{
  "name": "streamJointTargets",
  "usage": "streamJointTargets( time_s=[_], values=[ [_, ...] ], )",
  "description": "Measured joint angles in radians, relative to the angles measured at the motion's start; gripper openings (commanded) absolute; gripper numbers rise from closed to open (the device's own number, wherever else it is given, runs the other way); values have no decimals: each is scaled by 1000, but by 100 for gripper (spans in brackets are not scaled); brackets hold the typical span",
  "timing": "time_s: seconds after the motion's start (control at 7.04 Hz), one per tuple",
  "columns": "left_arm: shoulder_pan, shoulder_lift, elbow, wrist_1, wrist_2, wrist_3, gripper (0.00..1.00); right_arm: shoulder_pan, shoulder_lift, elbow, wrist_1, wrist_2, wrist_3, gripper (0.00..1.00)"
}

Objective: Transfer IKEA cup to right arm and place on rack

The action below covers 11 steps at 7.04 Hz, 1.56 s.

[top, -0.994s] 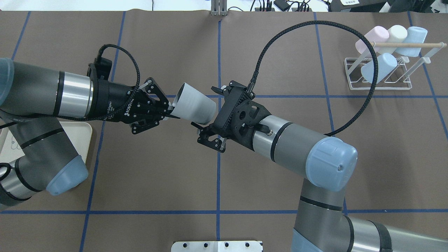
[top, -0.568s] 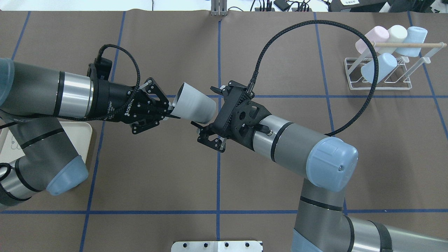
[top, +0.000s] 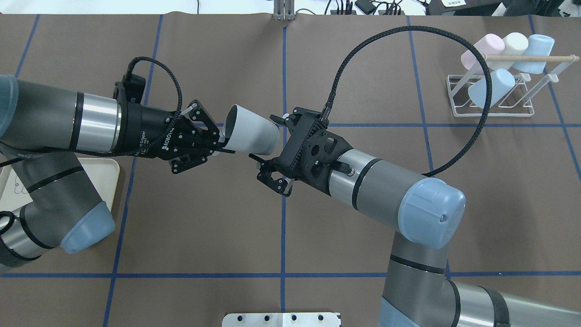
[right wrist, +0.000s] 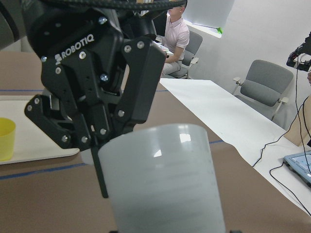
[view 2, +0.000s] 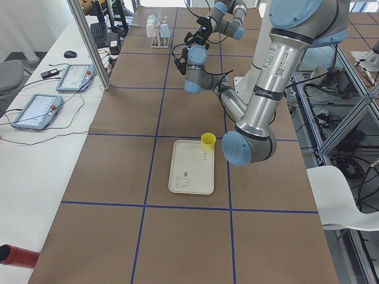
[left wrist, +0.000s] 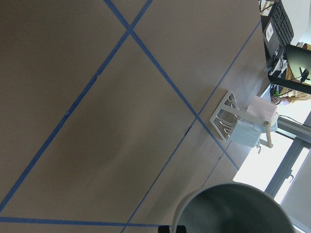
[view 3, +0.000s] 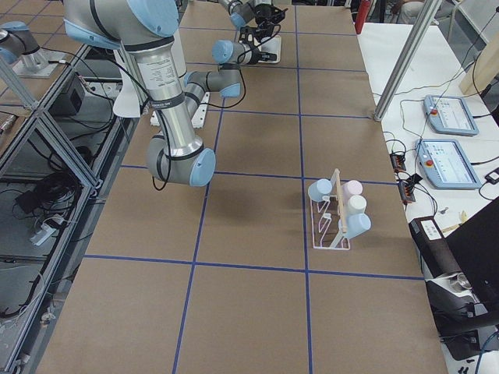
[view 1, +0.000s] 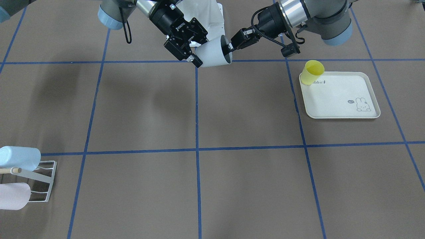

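From the front, upper middle: a white cup (view 1: 212, 53) lying sideways in the air, off the tabletop (view 1: 132, 109). Pinched at the rim by the left tool (view 1: 231, 48), shut tight on it, likely to leave the bottom free.

From overhead, middle: the right tool (top: 262, 138) spread wide, one finger each side of the cup's bottom, not squeezing yet. Far off at upper right, the rack (top: 494, 114), waiting.

From the right wrist: cup big and close, lined up for the grab.
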Motion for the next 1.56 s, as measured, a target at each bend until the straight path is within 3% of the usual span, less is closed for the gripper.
streamJointTargets(
  time_s=[0.28,0.43,0.57,1.14,1.56],
  values=[
    [-2,-6,2,1,-1,22,24,1,-2,0,1,-1,-20,53],
    [-2,-7,3,2,-3,37,58,2,-2,0,2,-2,-23,51],
    [-4,-8,3,2,-5,57,100,4,-3,1,2,-3,-23,49],
    [-60,-2,3,4,-40,130,100,11,-8,2,3,-3,-32,43],
    [-188,39,9,4,-173,245,100,21,-13,13,-1,0,-34,18]
  ],
)
